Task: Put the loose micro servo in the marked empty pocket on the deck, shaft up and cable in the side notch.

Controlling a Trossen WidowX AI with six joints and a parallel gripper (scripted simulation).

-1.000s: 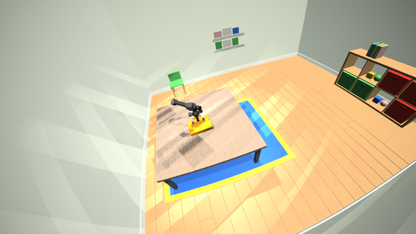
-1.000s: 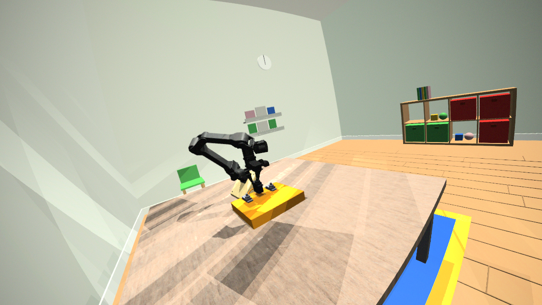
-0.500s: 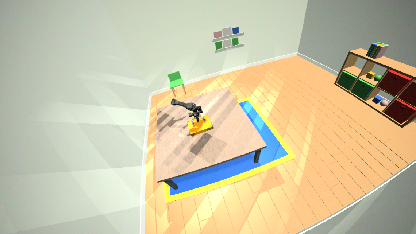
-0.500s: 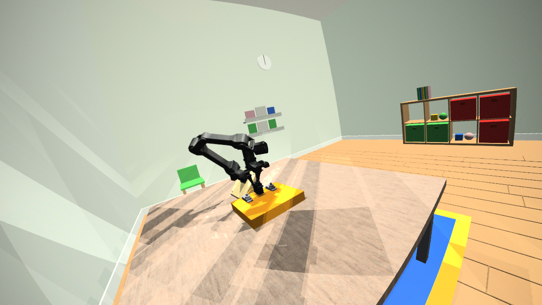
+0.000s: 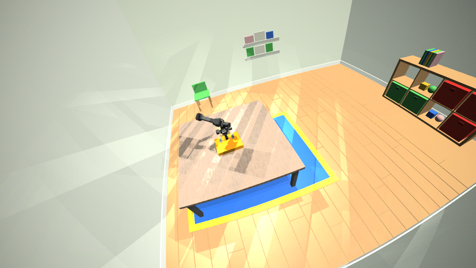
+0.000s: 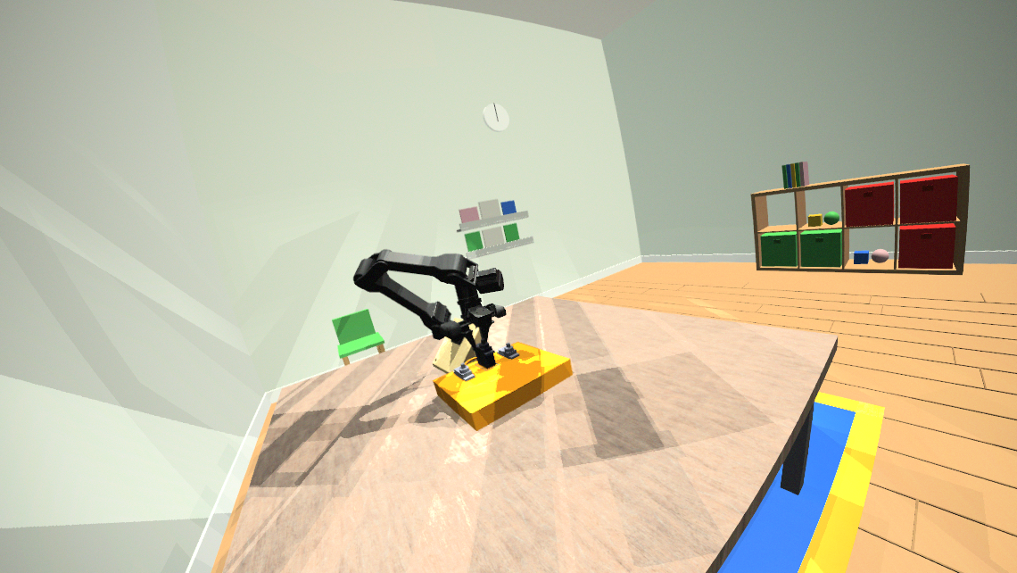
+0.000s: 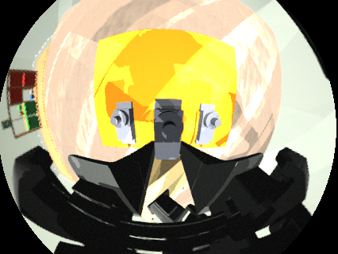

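Observation:
The yellow deck block (image 5: 229,145) (image 6: 523,373) (image 7: 159,55) lies on the table. My gripper (image 5: 226,136) (image 6: 486,361) (image 7: 167,148) points down over its rear part, shut on the dark grey micro servo (image 7: 168,123). In the wrist view the servo sits upright between the fingertips, its round top facing the camera, midway between two light grey fitted servos, the left one (image 7: 124,123) and the right one (image 7: 206,124). The marked pocket is hidden beneath the held servo. Whether the servo's ears touch the deck, and where its cable lies, cannot be told.
A pale cream slanted stand (image 6: 455,352) is behind the deck, close to the arm. The deck stands on the wooden table (image 5: 266,159) (image 6: 398,498). The two fitted servos rise from the deck on either side of the fingers. A green chair (image 5: 201,91) (image 6: 358,334) stands beyond the table.

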